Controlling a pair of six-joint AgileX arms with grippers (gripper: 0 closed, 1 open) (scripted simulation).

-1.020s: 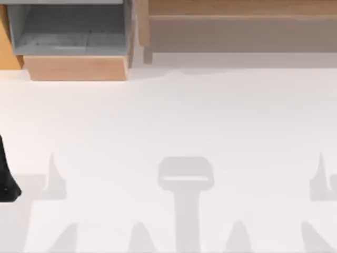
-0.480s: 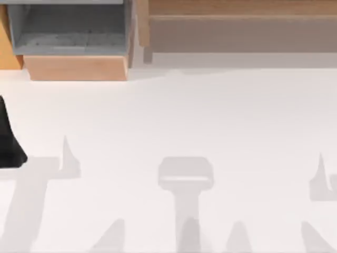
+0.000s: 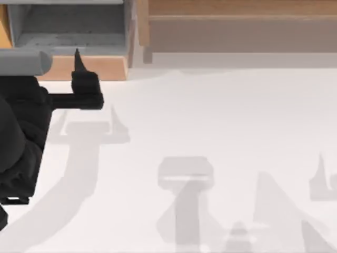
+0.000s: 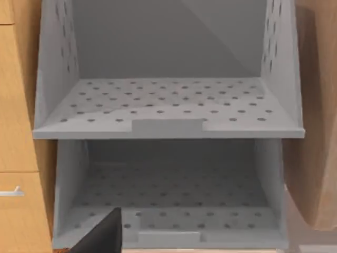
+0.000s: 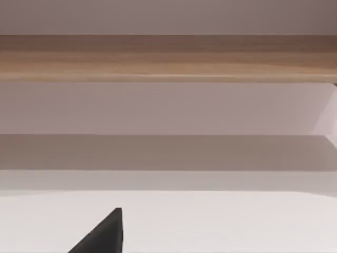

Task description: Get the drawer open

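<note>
One left gripper [image 3: 79, 66] at the table's [image 3: 210, 116] far left, finger spread unclear, one finger [image 3: 78, 59] over the wooden drawer [image 3: 79, 67], two grey perforated shelves [image 4: 168, 113] behind

1. A white table [image 3: 221, 121] takes up most of the top view, crossed by grey shadows.
2. A long wooden shelf [image 3: 237, 10] runs along the far edge, right of centre.
3. In the right wrist view, a wooden rail [image 5: 168, 58] spans a pale wall.
</note>
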